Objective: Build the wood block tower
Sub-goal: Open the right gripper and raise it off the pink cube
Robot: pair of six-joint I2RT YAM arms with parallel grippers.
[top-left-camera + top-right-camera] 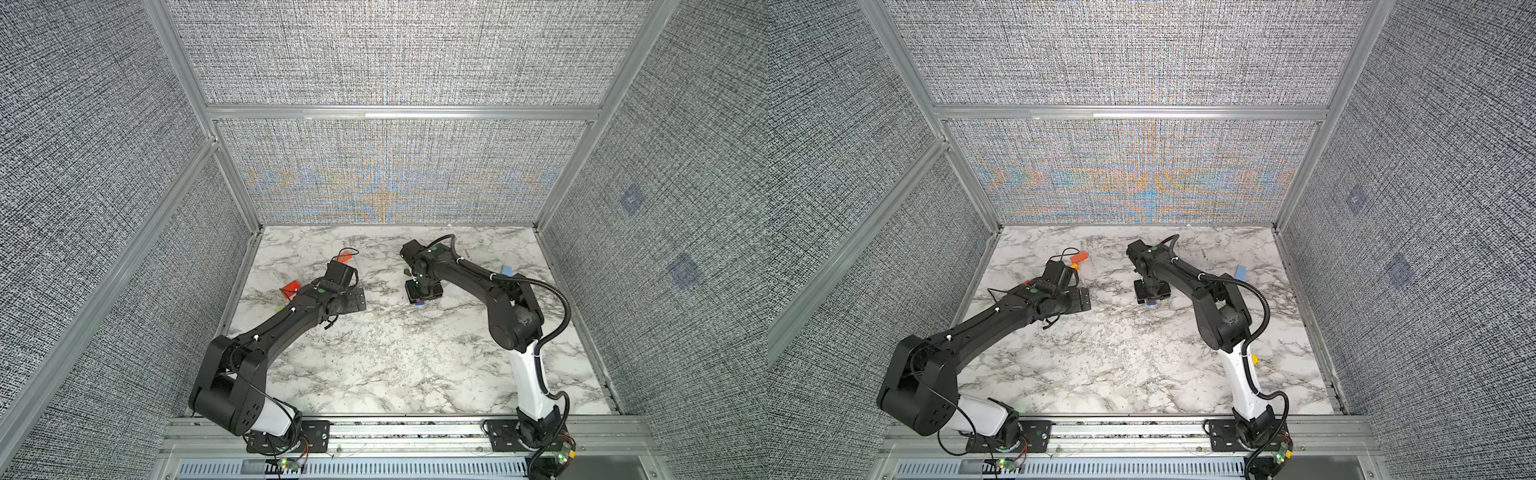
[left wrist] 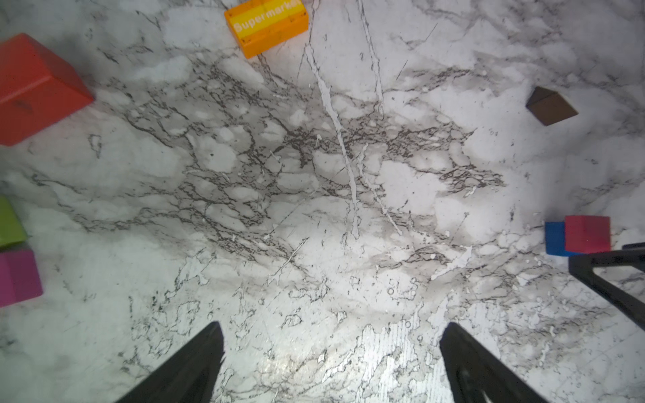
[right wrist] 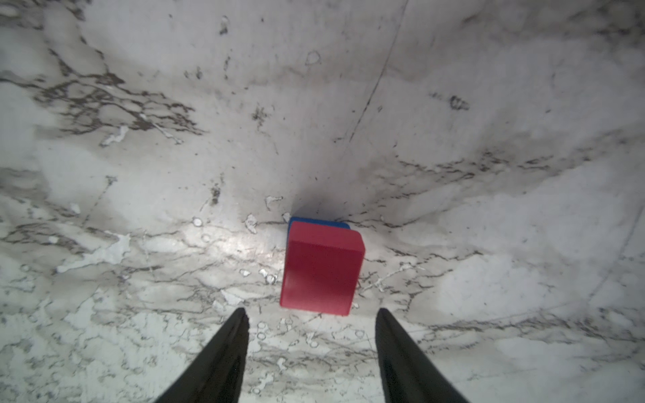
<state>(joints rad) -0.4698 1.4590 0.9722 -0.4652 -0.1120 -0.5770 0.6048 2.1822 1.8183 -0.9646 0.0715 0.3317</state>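
Note:
The tower is two wood blocks high: a pink-red block sits on a blue block, slightly offset. My right gripper hovers just over it, open, fingers apart on either side of the pink-red block's near edge and holding nothing. In both top views the stack peeks out under that gripper. My left gripper is open wide above bare marble. Loose blocks in the left wrist view: orange, red, green, magenta, dark brown.
A light blue slab lies at the table's right behind the right arm. A yellow piece shows beside the right arm's white link. Fabric walls with metal rails enclose the marble table on three sides.

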